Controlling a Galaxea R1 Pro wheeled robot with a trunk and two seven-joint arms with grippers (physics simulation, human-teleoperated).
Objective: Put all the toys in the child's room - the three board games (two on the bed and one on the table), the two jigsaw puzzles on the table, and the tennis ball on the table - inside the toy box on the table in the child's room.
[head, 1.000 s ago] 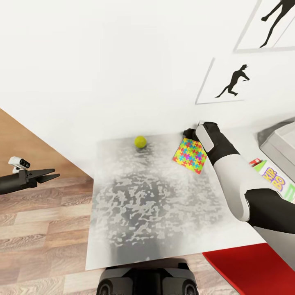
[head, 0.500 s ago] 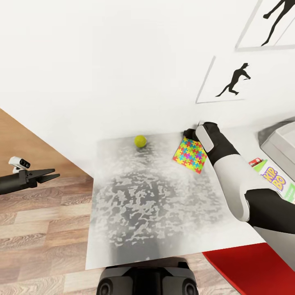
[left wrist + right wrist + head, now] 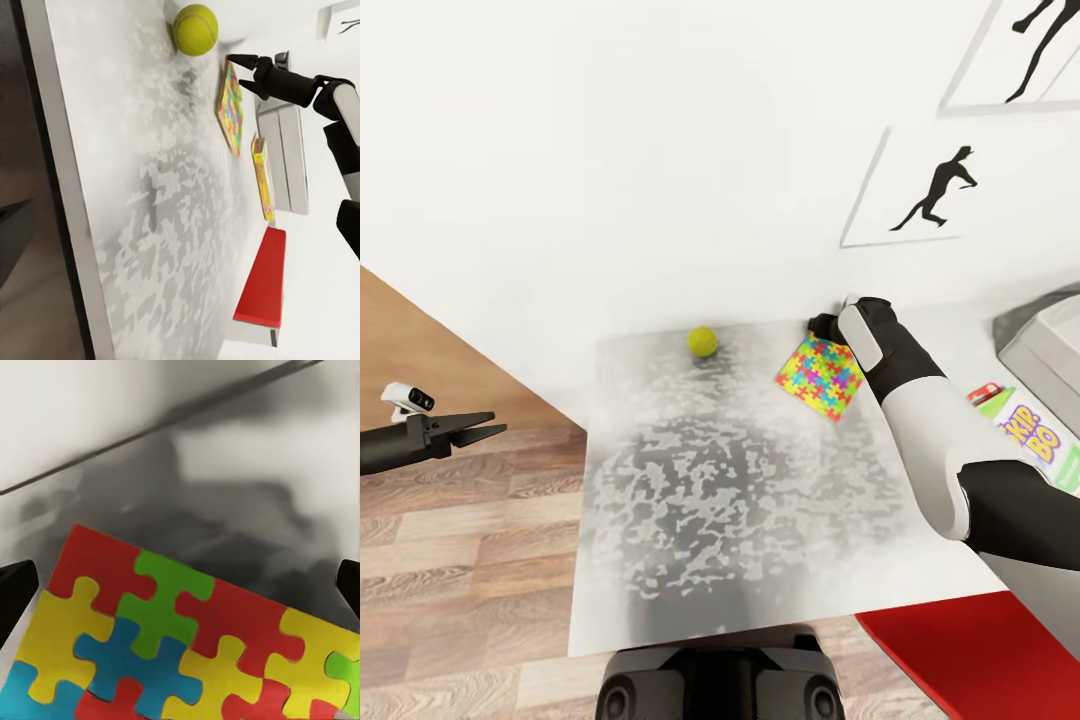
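At centre right of the head view, the right gripper (image 3: 822,325) spreads its black fingers wide over the far edge of the thin multicolour jigsaw puzzle square (image 3: 821,377), gripping nothing. The small yellow-green tennis ball (image 3: 702,341) sits to its left on the mottled white table (image 3: 730,500). At far left, the left gripper (image 3: 488,430) hangs slightly parted and empty above the wood floor (image 3: 450,560).

Frame edge crops the Skip-Bo box (image 3: 1042,441) and toy box (image 3: 1050,350).

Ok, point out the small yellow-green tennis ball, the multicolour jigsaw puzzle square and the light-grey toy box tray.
small yellow-green tennis ball (image 3: 702,341), head view, centre of the ball.
multicolour jigsaw puzzle square (image 3: 820,378), head view, middle of its patterned face.
light-grey toy box tray (image 3: 1050,350), head view, its near flared wall.
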